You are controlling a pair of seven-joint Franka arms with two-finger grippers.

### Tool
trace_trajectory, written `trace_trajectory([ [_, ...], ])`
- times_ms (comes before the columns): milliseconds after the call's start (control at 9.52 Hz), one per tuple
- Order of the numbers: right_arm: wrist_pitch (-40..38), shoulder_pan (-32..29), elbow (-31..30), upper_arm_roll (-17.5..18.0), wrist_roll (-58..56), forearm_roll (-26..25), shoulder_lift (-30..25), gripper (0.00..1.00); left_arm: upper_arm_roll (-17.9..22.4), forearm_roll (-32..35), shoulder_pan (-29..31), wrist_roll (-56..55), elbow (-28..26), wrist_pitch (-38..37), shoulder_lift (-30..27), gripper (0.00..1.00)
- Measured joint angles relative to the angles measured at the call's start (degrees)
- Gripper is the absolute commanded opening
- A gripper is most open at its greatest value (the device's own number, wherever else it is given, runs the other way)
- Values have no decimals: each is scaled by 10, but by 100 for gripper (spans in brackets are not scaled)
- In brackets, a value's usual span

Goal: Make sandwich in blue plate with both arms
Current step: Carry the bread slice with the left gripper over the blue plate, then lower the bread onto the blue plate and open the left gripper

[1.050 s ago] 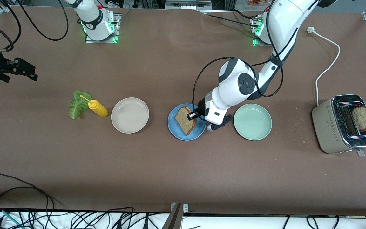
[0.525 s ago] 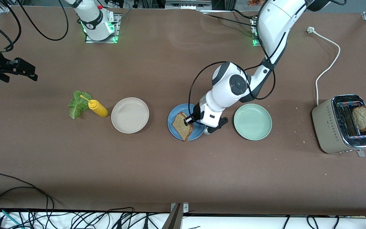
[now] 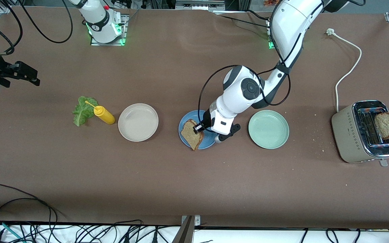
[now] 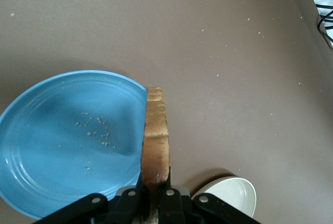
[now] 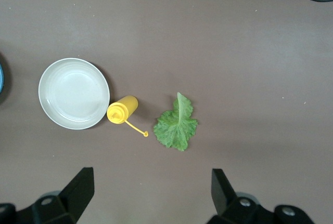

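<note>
Bread slice (image 3: 192, 134) shifted, pincer-hidden corner.

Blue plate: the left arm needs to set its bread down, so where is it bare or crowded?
The blue plate is bare but for crumbs. The left gripper holds the bread slice on edge over its rim. The green plate crowds one side.
</note>
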Motion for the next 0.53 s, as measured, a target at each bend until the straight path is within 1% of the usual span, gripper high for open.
trace_trajectory([
  [525,0,0,0,0,0,0,0,100,0,0,-3,-2,1,-10,1,0],
])
